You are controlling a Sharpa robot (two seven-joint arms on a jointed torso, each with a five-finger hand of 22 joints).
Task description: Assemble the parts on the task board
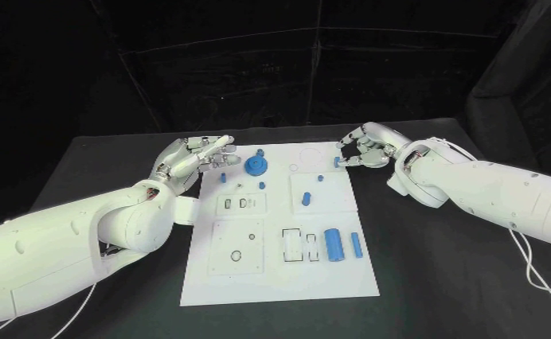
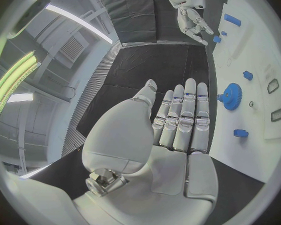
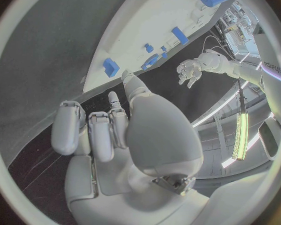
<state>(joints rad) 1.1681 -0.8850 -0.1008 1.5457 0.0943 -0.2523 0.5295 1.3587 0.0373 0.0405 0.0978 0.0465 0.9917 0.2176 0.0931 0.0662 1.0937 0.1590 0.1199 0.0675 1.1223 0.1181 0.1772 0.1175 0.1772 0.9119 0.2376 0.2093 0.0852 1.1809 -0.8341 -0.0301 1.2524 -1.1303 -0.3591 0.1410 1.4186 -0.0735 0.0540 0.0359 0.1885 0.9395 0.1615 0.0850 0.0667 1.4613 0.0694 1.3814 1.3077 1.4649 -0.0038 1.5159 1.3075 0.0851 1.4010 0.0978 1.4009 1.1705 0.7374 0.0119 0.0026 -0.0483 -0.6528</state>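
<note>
L hand (image 1: 195,156) fingers straight, holding nothing, beside white board (image 1: 281,275); R hand (image 1: 365,148) fingers curled by small blue part (image 1: 337,161), grip unclear.

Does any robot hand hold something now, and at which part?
No. The left robot hand is flat and open beside the task board. The right robot hand has curled fingers near a small blue part at the board's edge, gripping nothing.

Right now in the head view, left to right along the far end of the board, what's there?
Left hand → blue gear-like disc on the task board → small blue part at the board's right edge → right hand, fingers curled close to that part; contact unclear.
</note>
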